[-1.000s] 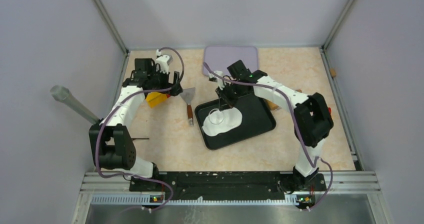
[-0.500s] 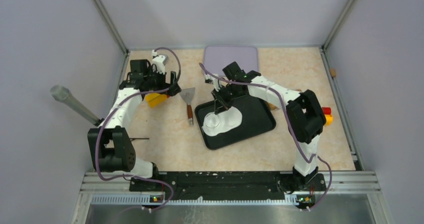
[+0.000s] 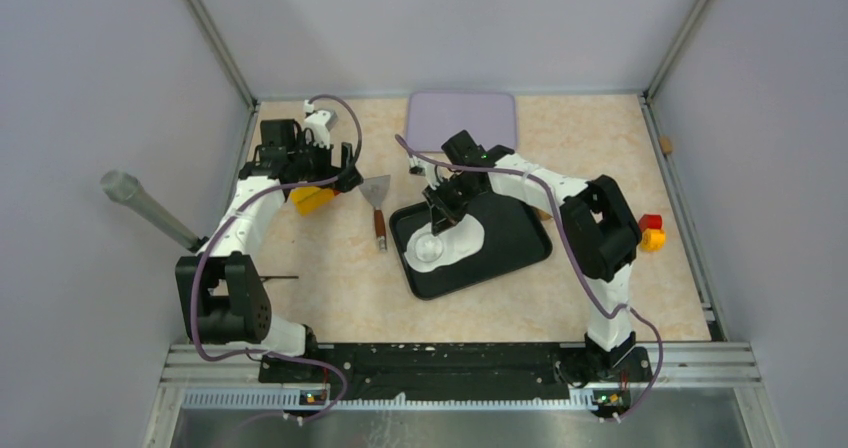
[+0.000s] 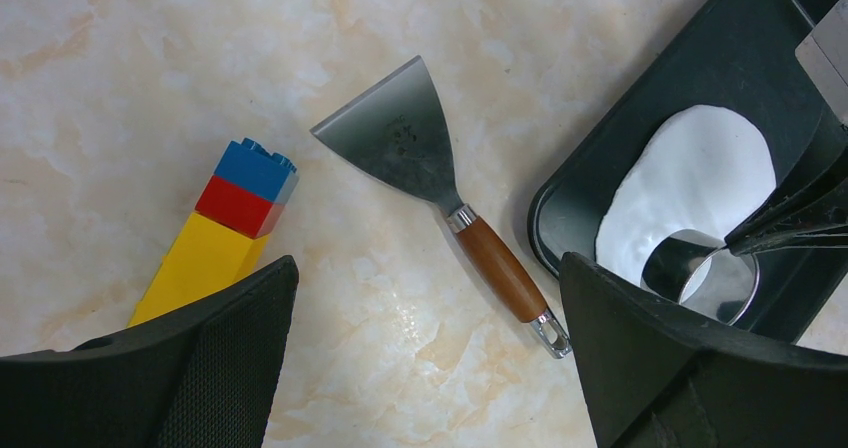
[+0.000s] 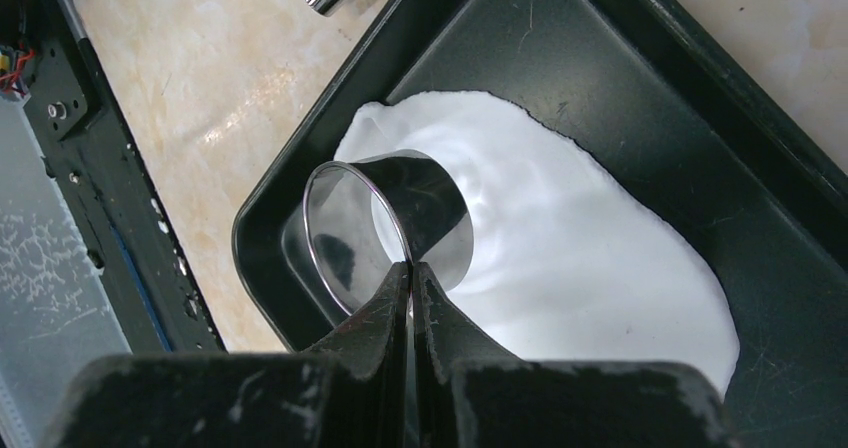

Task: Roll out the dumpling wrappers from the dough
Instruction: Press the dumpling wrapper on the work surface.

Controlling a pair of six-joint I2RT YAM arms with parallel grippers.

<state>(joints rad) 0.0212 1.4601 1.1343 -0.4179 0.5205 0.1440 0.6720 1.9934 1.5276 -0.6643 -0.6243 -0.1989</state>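
The dough (image 3: 462, 236) is a flattened white sheet in the black tray (image 3: 515, 238). It also shows in the right wrist view (image 5: 590, 238) and the left wrist view (image 4: 700, 163). My right gripper (image 3: 438, 218) (image 5: 410, 266) is shut on the wall of a shiny metal ring cutter (image 3: 428, 246) (image 5: 385, 218). The ring stands at the sheet's left end, partly over bare tray (image 5: 620, 58). No small round wrapper disc shows. My left gripper (image 3: 335, 181) (image 4: 425, 263) is open and empty above the table, left of the tray.
A scraper with a wooden handle (image 3: 379, 208) (image 4: 400, 138) lies between my left gripper and the tray. Stacked blue, red and yellow blocks (image 3: 313, 198) (image 4: 225, 223) sit beside it. A lilac board (image 3: 462, 116) lies at the back. A grey rod (image 3: 150, 210) leans at the left wall.
My right gripper has carried the ring cutter lower at the left end of the dough. My left gripper stayed nearly still.
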